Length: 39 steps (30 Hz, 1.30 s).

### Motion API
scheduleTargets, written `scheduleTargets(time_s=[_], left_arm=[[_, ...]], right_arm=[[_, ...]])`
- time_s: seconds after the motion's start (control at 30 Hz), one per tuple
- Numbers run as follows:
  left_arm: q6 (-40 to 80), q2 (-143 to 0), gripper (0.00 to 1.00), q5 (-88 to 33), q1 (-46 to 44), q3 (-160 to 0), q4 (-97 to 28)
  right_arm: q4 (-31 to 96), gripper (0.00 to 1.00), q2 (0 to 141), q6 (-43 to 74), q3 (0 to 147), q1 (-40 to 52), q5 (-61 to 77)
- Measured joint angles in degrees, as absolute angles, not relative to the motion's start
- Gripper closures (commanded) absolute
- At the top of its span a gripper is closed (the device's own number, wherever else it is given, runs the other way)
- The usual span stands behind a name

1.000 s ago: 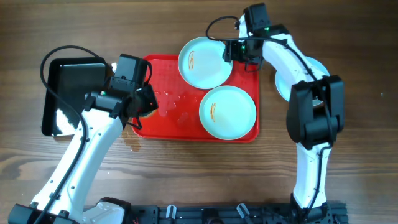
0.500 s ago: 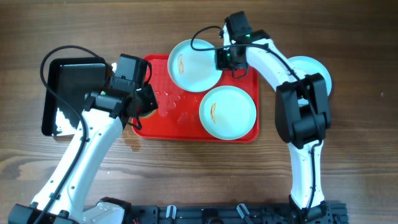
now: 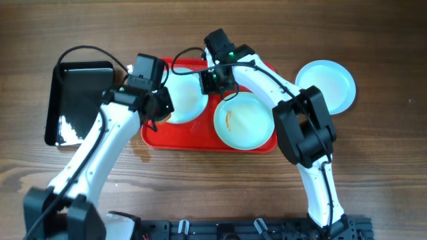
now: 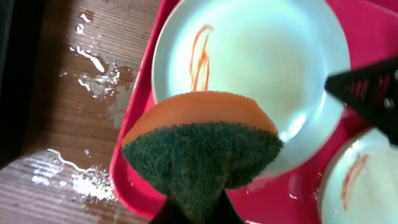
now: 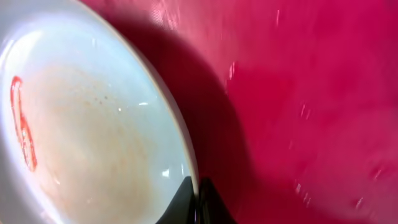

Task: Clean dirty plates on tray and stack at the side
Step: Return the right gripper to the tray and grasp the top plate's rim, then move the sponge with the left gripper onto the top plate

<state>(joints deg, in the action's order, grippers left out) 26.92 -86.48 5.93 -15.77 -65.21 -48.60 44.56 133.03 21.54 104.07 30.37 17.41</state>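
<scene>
The red tray (image 3: 200, 137) holds two plates. The left plate (image 3: 185, 101) (image 4: 249, 68) (image 5: 93, 124) has an orange smear, and my right gripper (image 3: 209, 81) (image 5: 196, 202) is shut on its right rim. My left gripper (image 3: 160, 111) (image 4: 198, 214) is shut on an orange-and-green sponge (image 4: 202, 146), which hangs over this plate's near-left edge. The second plate (image 3: 244, 120) (image 4: 360, 180), also smeared, lies at the tray's right. A third plate (image 3: 325, 85) rests on the table right of the tray.
A black tray (image 3: 73, 100) lies left of the red tray. Water is spilled on the wood (image 4: 93, 68) by the red tray's left rim. The right arm's black finger (image 4: 367, 87) juts in over the left plate.
My right gripper has shut on the back plate's rim and pulled it left and forward across the tray, under the sponge. The left arm has shifted slightly right.
</scene>
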Motion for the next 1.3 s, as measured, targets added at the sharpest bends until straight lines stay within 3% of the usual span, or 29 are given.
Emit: scheduleTargets(time_s=[0.57, 0.8, 1.3], left_arm=[[26.61, -100.29, 0.96, 5.52, -15.77, -65.21, -41.74], [23.07, -100.86, 0.96, 0.01, -15.73, -65.21, -34.87], [20.60, -107.35, 0.96, -5.65, -15.62, -64.55, -32.27]], right_arm=[[51.70, 0.96, 132.46, 23.77, 101.69, 30.65, 20.58], [53.95, 0.96, 132.42, 20.88, 101.65, 30.65, 21.41], [53.78, 0.96, 132.42, 19.18, 101.38, 30.65, 22.28]])
